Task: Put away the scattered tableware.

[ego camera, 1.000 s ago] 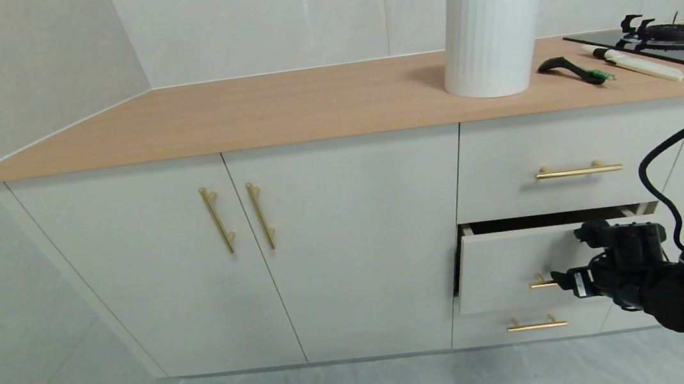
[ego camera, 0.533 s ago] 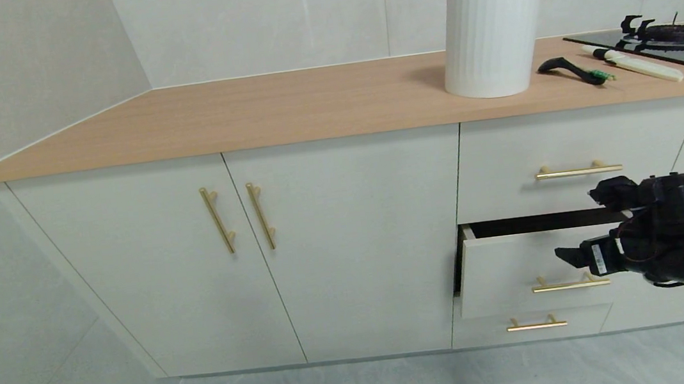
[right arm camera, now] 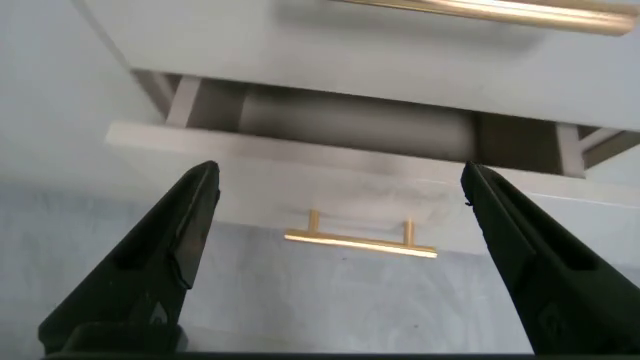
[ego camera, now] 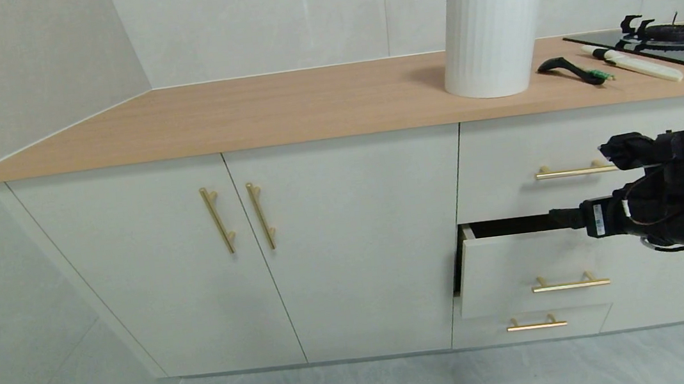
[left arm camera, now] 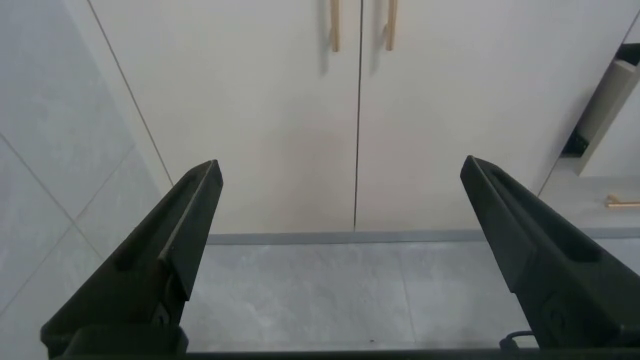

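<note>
Gripper on right arm hangs spread wide, empty, facing the pulled-out drawer.

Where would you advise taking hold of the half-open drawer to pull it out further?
Grip the gold bar handle mid-span, coming straight from the front and closing vertically: it lies level and stands off the drawer front on two posts.
</note>
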{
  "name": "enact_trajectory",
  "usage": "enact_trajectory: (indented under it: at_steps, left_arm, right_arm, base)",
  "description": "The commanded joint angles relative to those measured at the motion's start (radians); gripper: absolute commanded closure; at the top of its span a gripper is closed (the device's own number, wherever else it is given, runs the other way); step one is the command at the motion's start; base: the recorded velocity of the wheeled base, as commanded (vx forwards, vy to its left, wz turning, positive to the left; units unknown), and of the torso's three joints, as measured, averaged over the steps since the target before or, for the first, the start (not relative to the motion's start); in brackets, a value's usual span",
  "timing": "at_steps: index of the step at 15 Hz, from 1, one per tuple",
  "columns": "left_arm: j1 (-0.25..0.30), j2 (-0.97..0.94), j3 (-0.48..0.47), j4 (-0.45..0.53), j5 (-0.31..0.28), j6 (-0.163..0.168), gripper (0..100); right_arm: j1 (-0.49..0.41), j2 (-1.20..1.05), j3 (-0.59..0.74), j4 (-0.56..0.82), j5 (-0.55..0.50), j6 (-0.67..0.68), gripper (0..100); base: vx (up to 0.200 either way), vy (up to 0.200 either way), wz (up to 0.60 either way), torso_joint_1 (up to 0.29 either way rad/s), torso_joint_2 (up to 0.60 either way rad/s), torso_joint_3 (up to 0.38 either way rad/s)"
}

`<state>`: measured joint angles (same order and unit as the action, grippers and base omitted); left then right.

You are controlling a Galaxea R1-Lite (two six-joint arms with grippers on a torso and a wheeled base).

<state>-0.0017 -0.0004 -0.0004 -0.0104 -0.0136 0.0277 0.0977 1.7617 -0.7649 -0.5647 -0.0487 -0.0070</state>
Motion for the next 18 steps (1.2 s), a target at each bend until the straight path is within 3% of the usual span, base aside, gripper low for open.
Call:
enact_trajectory:
  at_steps: [1,7,10,18]
  left_arm:
    - [0.000,0.000,0.000,0.000,0.000,0.000,0]
    - [0.000,0.000,-0.001,0.000,0.000,0.000,0]
    - [0.000,0.000,0.000,0.000,0.000,0.000,0]
    - [0.000,0.000,-0.001,0.000,0.000,0.000,0]
  right_arm:
    - [-0.013,0.116,-0.056,-0.004,-0.002,0.047,0]
    - [-0.024,0.283,-0.079,-0.156,-0.046,0.052,0]
    - [-0.024,0.341,-0.120,-0.170,-0.115,0.055,0]
    - [-0.024,0.360,-0.126,-0.170,-0.118,0.079,0]
  base:
    - [0.000,0.000,0.00,0.000,0.00,0.000]
    - [0.000,0.000,0.00,0.000,0.00,0.000]
    - [0.000,0.000,0.00,0.000,0.00,0.000]
    - [0.000,0.000,0.00,0.000,0.00,0.000]
